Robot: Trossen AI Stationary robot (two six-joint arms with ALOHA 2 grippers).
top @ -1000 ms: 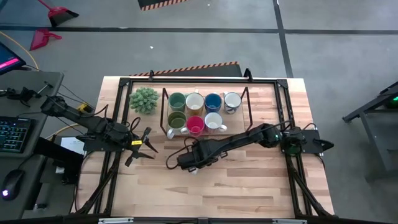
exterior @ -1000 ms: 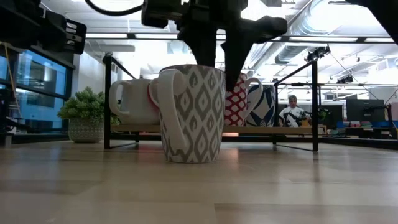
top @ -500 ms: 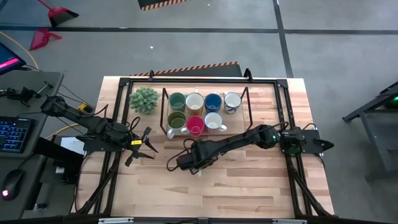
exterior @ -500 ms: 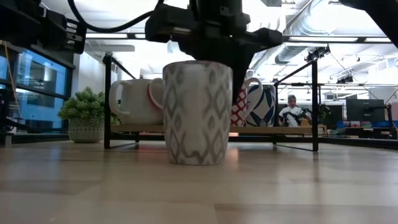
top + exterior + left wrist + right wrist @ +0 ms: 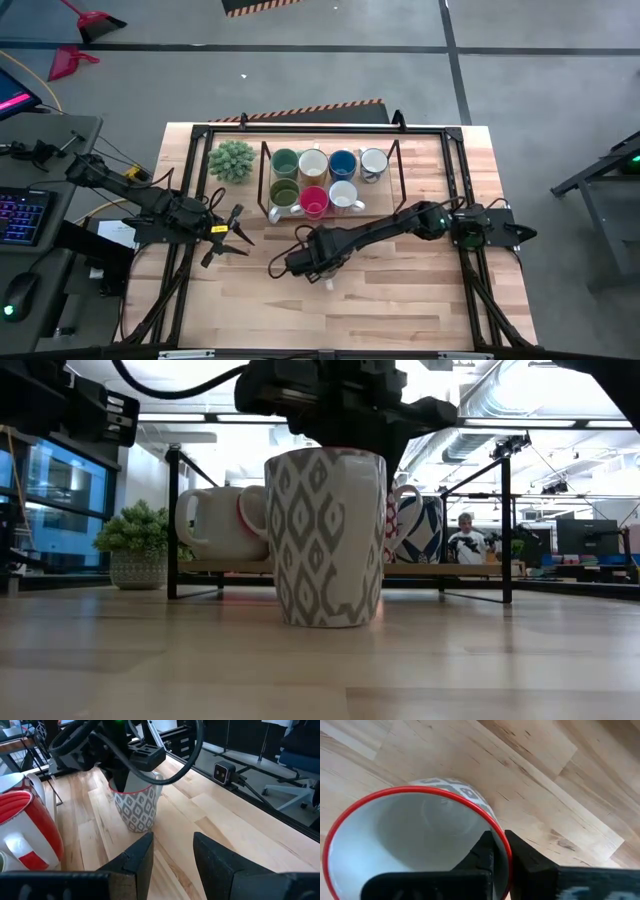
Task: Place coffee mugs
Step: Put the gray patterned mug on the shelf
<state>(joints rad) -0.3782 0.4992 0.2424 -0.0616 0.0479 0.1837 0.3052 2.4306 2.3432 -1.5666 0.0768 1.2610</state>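
High view: the right gripper sits at centre frame, just below the rack that holds seven mugs in two rows. The patterned mug it works on is mostly hidden under it here. The left gripper waits at left of centre, fingers spread, holding nothing. A potted plant stands at the rack's left end.

Low view: the grey-and-white patterned mug stands at centre frame, its base on or just off the table; which, I cannot tell. The right arm's dark body covers its rim from above.

Left wrist view: the same mug appears at upper left of centre, red-rimmed, with the right gripper on its rim. A red mug shows at the left edge.

Right wrist view: the right gripper's fingers are clamped on the mug's red rim, one inside the wall, one outside.

Judgement: the grasp of the eighth mug is complete. The next move calls for a clean lift and carry up-frame to the free rack slot, clearing the rack frame and the neighbouring mugs.
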